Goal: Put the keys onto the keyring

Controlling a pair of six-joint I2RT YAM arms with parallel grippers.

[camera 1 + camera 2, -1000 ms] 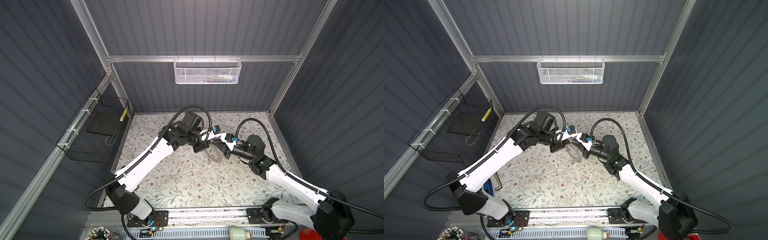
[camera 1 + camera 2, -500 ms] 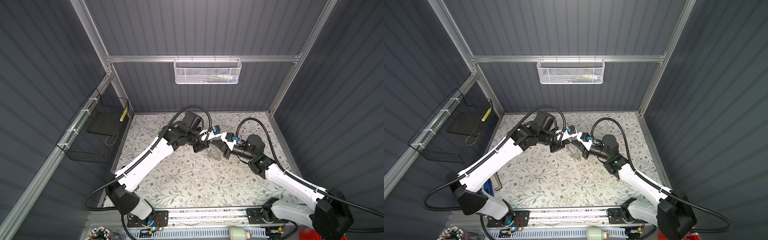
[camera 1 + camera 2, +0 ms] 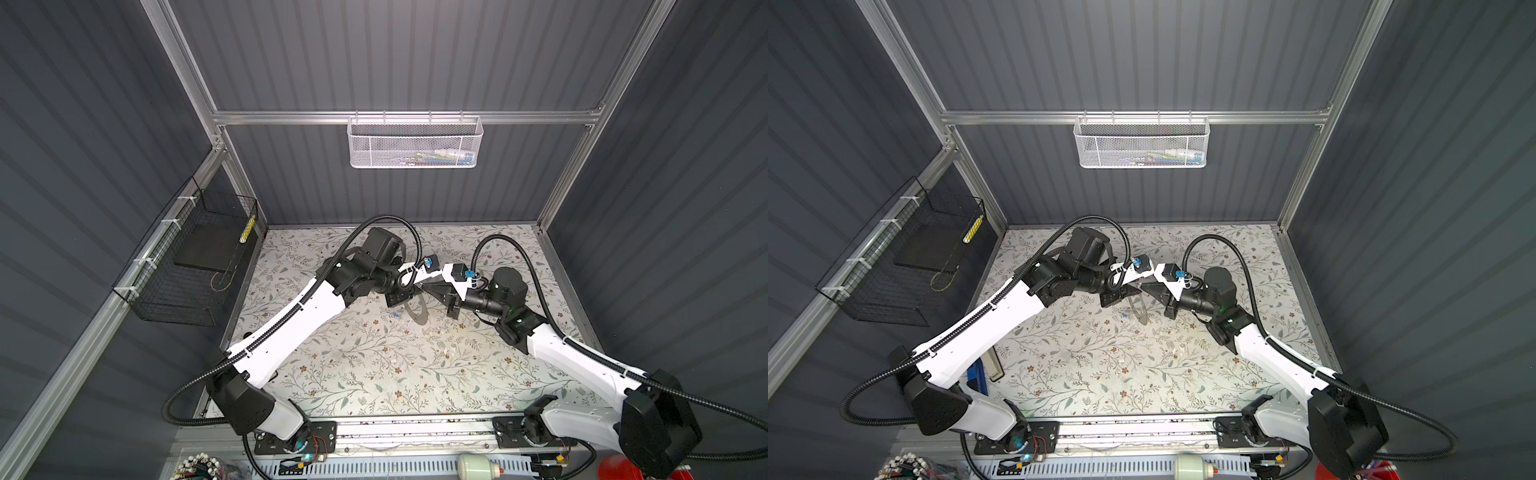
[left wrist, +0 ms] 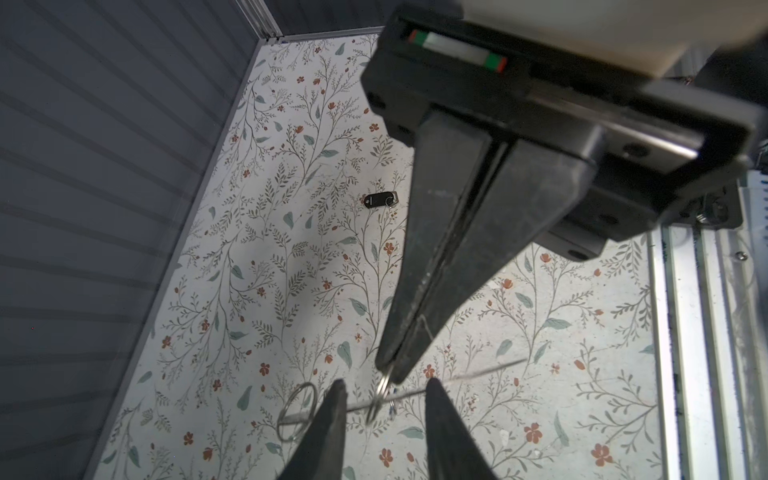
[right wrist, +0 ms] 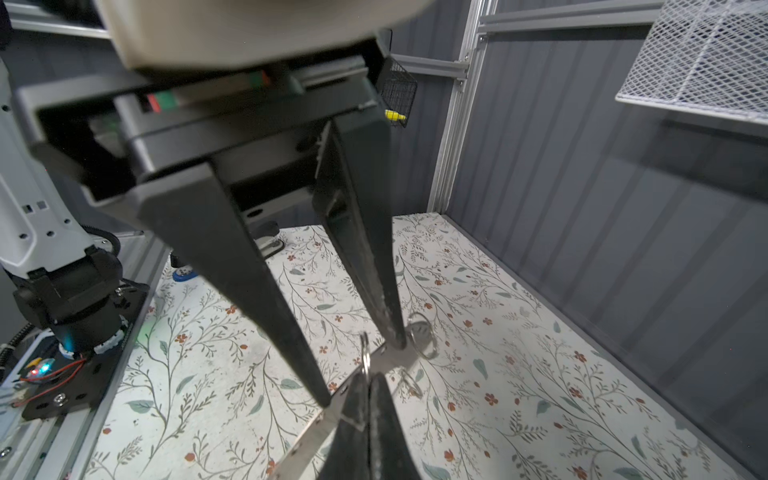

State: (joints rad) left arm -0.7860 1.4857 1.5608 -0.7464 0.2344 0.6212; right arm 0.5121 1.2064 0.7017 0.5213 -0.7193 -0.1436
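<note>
Toward twelve o'clock on the desk, the right tool pinches a small ring upright, probably steadying it for the left tool, spread astride it.

We see soft, even overhead light that brightens the floral mat and leaves the ribbed grey walls dim, with faint arm shadows, wide-angle stretching toward the wrist views' edges, and a white casing smeared out of focus close to the right wrist lens.

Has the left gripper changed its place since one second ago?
No. The left gripper stays in line below the middle of the white basket, as before.
</note>
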